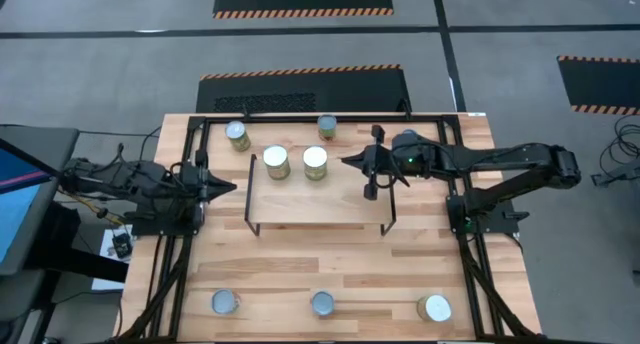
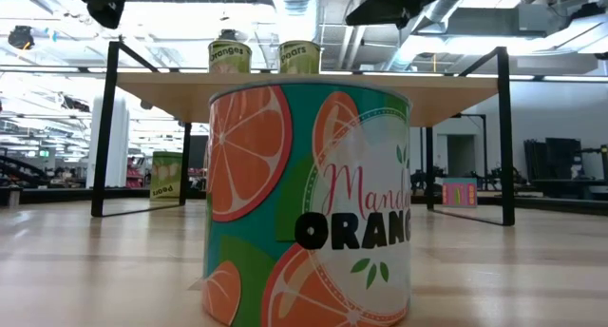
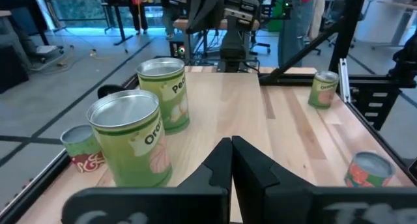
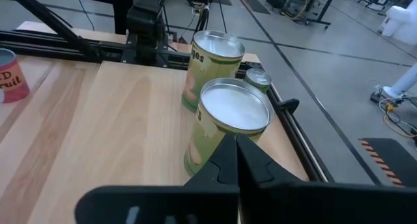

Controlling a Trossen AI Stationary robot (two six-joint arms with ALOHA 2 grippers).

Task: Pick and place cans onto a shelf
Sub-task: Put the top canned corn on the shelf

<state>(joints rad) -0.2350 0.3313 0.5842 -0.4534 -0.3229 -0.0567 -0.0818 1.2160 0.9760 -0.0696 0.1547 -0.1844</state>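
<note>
The shelf (image 1: pixel 320 216) stands mid-table, a light-wood board on black wire legs. Two green-labelled cans stand upright on its far part: an oranges can (image 1: pixel 275 162) (image 3: pixel 130 139) and a pears can (image 1: pixel 315 162) (image 4: pixel 231 120). My left gripper (image 1: pixel 228 187) (image 3: pixel 231 155) is shut and empty at the shelf's left end, pointing right. My right gripper (image 1: pixel 348 161) (image 4: pixel 236 152) is shut and empty over the shelf, just right of the pears can and pointing at it; the high view shows a small gap between them.
Three cans stand on the table beyond the shelf (image 1: pixel 237 135) (image 1: pixel 327 127). Three stand along the near edge (image 1: pixel 225 303) (image 1: pixel 322 303) (image 1: pixel 434 308); the middle one fills the low view (image 2: pixel 309 199). The shelf's right half is bare board (image 1: pixel 350 209).
</note>
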